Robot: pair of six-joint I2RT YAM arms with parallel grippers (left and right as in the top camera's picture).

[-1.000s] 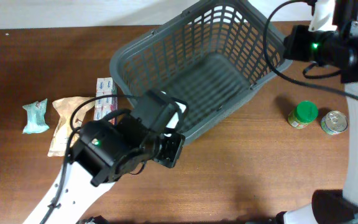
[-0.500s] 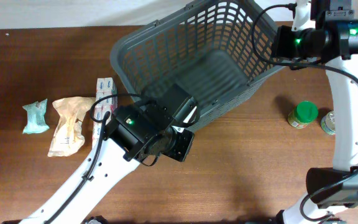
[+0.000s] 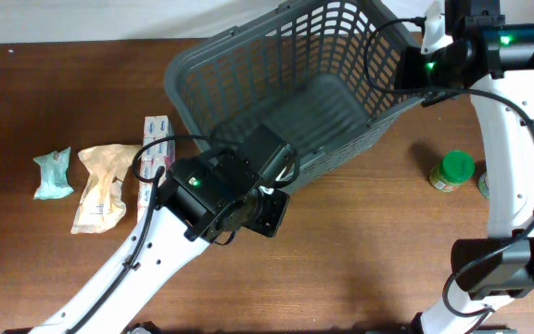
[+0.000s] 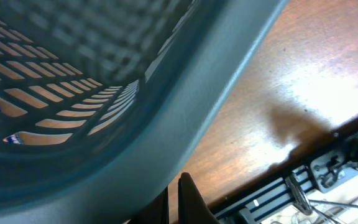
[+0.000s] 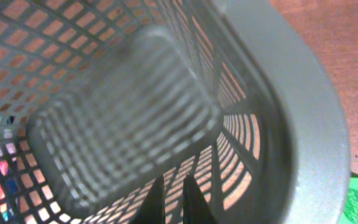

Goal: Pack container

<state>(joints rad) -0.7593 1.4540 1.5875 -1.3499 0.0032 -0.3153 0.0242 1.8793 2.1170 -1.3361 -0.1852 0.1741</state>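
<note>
Across the far middle of the table the container (image 3: pixel 239 79) lies askew between both arms, nothing in it that I can see, with the packets (image 3: pixel 100 181) well off to its left and the green-lidded jar (image 3: pixel 452 170) near its right end. The right gripper (image 5: pixel 179 186) has its fingers drawn almost together on the lattice wall, not pinching it, while the left gripper (image 4: pixel 174 186) presses against the near rim, fingers nearly closed, though I cannot tell whether it holds plastic. If only one hold is sound, any pull could twist the container loose and swing it into the jar.
</note>
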